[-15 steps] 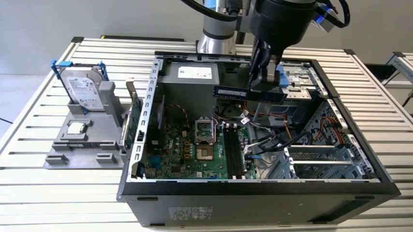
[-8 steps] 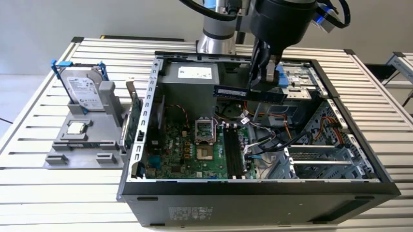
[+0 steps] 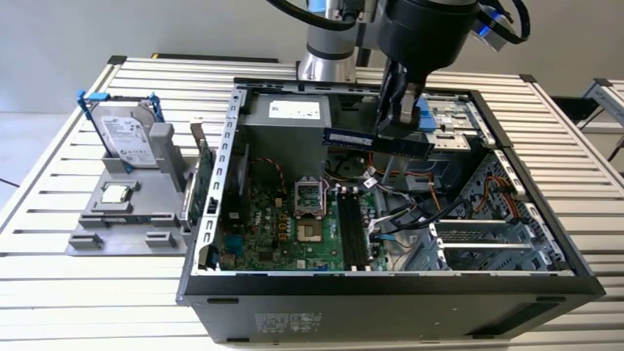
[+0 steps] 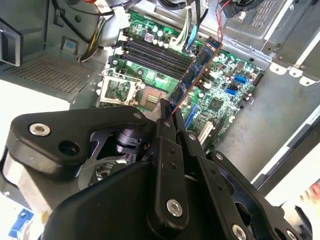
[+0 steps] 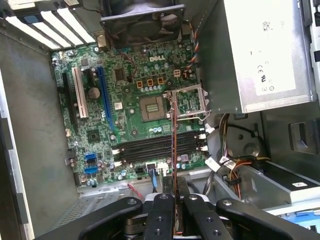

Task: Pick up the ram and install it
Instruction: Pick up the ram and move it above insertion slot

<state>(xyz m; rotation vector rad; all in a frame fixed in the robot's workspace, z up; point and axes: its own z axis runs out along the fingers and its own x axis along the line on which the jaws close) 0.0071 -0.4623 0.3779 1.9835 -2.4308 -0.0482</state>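
Observation:
The ram (image 3: 376, 140) is a long thin stick with dark chips, held level in the air over the open computer case (image 3: 210, 241). My gripper (image 3: 399, 126) is shut on it a little off its middle, toward the exterior view's right. In the second wrist view the ram (image 4: 196, 72) juts out from the gripper (image 4: 167, 119) above the green motherboard (image 4: 225, 95). In the first wrist view the ram (image 5: 173, 145) shows edge-on, rising from the gripper (image 5: 175, 194) across the black memory slots (image 5: 150, 148). Those memory slots (image 3: 352, 228) lie well below the stick.
A silver power supply (image 3: 292, 121) fills the case's back corner. The open processor socket (image 3: 308, 199) sits beside the slots, with loose cables (image 3: 419, 212) on the other side. Outside the case, a grey fixture (image 3: 88, 238) holds a hard drive (image 3: 127, 135) and a processor chip (image 3: 115, 194).

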